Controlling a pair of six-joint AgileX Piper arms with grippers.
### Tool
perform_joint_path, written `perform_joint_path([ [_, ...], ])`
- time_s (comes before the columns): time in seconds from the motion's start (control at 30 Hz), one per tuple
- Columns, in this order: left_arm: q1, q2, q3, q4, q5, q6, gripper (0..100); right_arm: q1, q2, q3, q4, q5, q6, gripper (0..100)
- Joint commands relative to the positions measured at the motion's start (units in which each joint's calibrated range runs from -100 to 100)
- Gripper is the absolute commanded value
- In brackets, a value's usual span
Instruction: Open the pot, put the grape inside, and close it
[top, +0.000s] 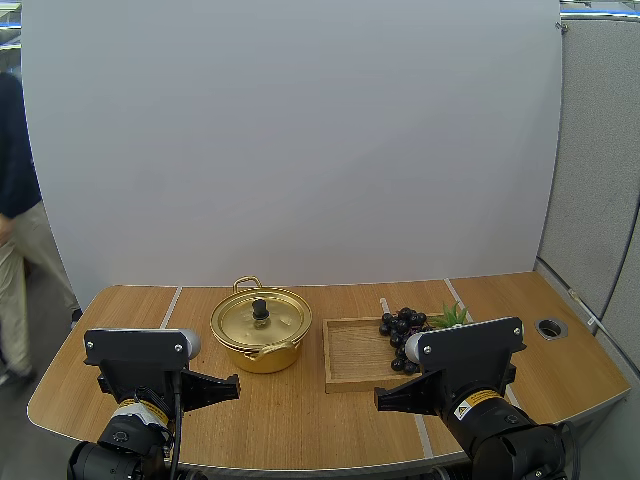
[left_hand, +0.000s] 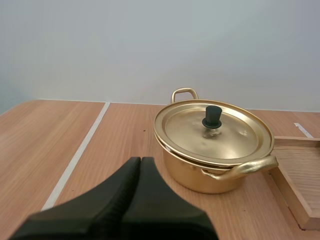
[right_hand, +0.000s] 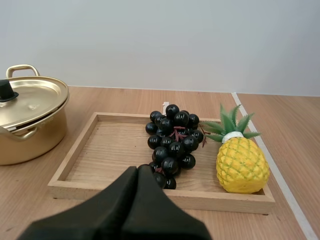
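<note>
On the wooden table (top: 300, 420), lower centre of frame, the lidded pot (top: 262, 332) offers a rigid knob (top: 260, 309), likely the best hold; left gripper (left_hand: 141, 160) and right gripper (right_hand: 138, 169) sit closed, empty.

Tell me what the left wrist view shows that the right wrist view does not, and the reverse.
Left wrist view, not the right: the left gripper, shut. Right wrist view, not the left: the right gripper, shut, the bunch of black grapes and a toy pineapple in the wooden tray. Both: the golden pot with its lid on, beside the tray.
</note>
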Motion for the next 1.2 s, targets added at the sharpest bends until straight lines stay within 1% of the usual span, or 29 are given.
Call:
perform_joint_path([
  [0.0, -0.16, -0.19, 0.0, 0.64, -1.29, -0.56, 0, -0.19, -0.41, 0.04, -0.28, -0.04, -0.31, 0],
  [1.07, -0.16, -0.19, 0.0, 0.64, -1.73, -0.58, 0, -0.19, -0.41, 0.04, -0.28, -0.2, -0.31, 0],
  [1.17, -0.16, -0.19, 0.0, 0.64, -1.9, -0.58, 0, -0.19, -0.41, 0.04, 1.36, -0.58, -0.31, 0],
])
